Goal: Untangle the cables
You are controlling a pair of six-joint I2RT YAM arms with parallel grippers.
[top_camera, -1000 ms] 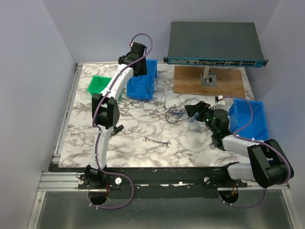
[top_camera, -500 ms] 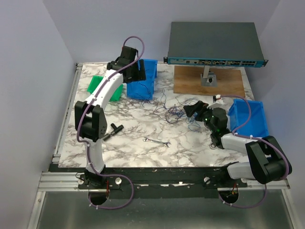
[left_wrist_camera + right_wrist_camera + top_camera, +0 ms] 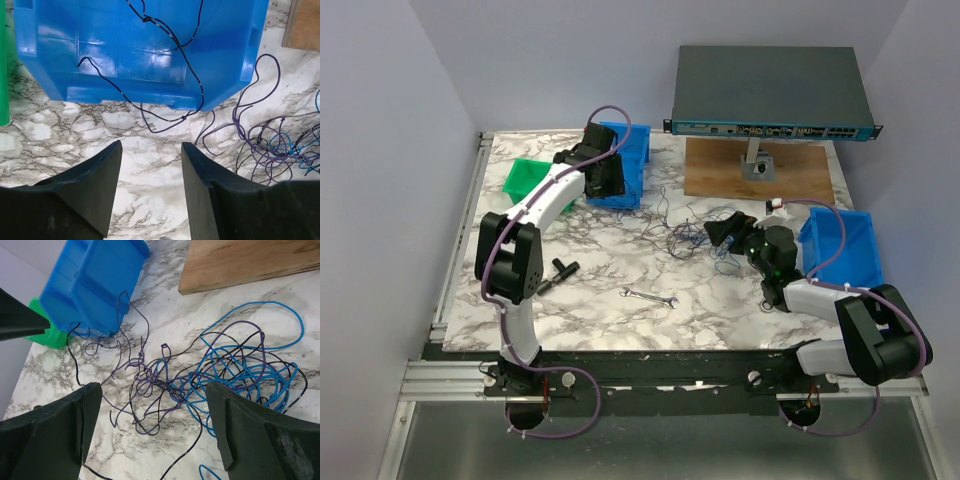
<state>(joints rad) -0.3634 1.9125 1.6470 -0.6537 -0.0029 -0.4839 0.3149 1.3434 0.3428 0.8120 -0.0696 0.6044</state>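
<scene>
At the left of the table (image 3: 510, 300) the one green bin (image 3: 525, 178) lies where it did a second ago. What has changed is the left arm. Its elbow has swung out to the left, and the left claw (image 3: 605, 178) has moved almost level from above the left blue bin (image 3: 636, 150) to that bin's near side. In the wrist view this claw (image 3: 151, 147) is released, with nothing between its fingers. It looks at the bin wall (image 3: 100, 50), where a black strand trails across.

I judge it is lining up on that stray end, the leftmost reach of the cables (image 3: 690, 238). No wire is held yet, so the untangling is no further along.

Nearer the arms lie one small black object (image 3: 563, 267) and one silver wrench (image 3: 650, 296), both unmoved.

The cables sit mid-table, between the two claws. They are a knot of bright blue, purple and black strands (image 3: 225, 365), looping over each other too densely to count wire by wire. Purple loops run out toward the left blue bin (image 3: 270, 145). The knot looks unchanged.

The right claw (image 3: 718, 232) has barely shifted. It hovers at the knot's right edge, spread wide (image 3: 152, 386) and grasping nothing.

Behind it are one wooden board (image 3: 760, 172) and one network switch (image 3: 770, 88). At the far right is the second blue bin (image 3: 860, 240), making two blue bins in all.
</scene>
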